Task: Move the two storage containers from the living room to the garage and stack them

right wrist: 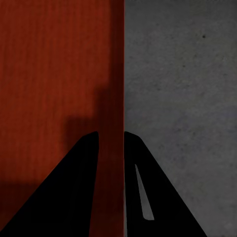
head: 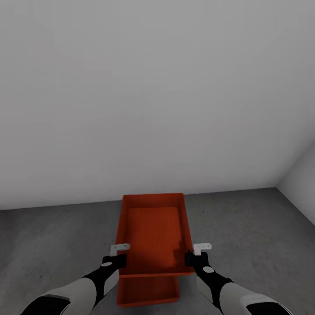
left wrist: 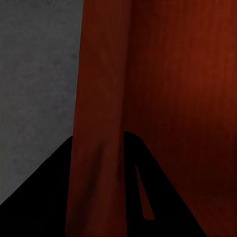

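Orange-red plastic, twice over: two storage containers are in the head view, both open-topped rectangular bins on the garage side of things, with a dark grey mottled concrete floor (head: 245, 232) below and a plain white wall (head: 157, 96) behind. The upper container (head: 154, 234) is held up between two grippers, its long sides running away from the robot toward the wall. The lower container (head: 148, 292) sits beneath its near end, partly covered by it; whether the two touch cannot be told. Both arms reach forward from the bottom corners of the view, forearms angled inward, wrists level with the near part of the held bin. The left gripper (head: 118, 253) pinches the bin's left side wall, and the right gripper (head: 197, 253) pinches the right side wall. In the left wrist view, dark fingers (left wrist: 143, 197) sit narrowly either side of the red wall, with grey floor beside it. In the right wrist view, the fingers (right wrist: 143, 192) likewise straddle the thin red wall, one inside the bin and one outside over the floor
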Robot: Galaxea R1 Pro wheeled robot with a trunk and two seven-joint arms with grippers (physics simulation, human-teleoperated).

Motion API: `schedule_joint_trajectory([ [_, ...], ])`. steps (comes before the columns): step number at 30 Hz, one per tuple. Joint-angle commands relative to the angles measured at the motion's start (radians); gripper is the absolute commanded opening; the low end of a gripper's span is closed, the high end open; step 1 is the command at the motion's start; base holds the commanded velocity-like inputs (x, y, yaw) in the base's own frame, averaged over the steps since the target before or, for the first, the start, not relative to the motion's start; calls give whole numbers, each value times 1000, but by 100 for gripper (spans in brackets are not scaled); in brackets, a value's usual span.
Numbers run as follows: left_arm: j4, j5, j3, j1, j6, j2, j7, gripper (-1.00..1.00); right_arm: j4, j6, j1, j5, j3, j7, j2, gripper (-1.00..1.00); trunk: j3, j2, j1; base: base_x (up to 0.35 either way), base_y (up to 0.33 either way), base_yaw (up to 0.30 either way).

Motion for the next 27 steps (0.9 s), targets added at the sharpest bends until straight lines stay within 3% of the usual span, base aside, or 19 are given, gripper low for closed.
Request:
schedule_joint_trajectory([
  [1, 3, 18, 37, 0, -5, 10, 8, -100, -3, -13, -1, 24, -76, -4, 1, -100, -2, -1, 0, 0, 0, 0],
  [27, 3, 18, 37, 0, -5, 10, 7, -100, -3, -13, -1, 24, -76, -4, -1, -100, -41, -1, 0, 0, 0, 0],
])
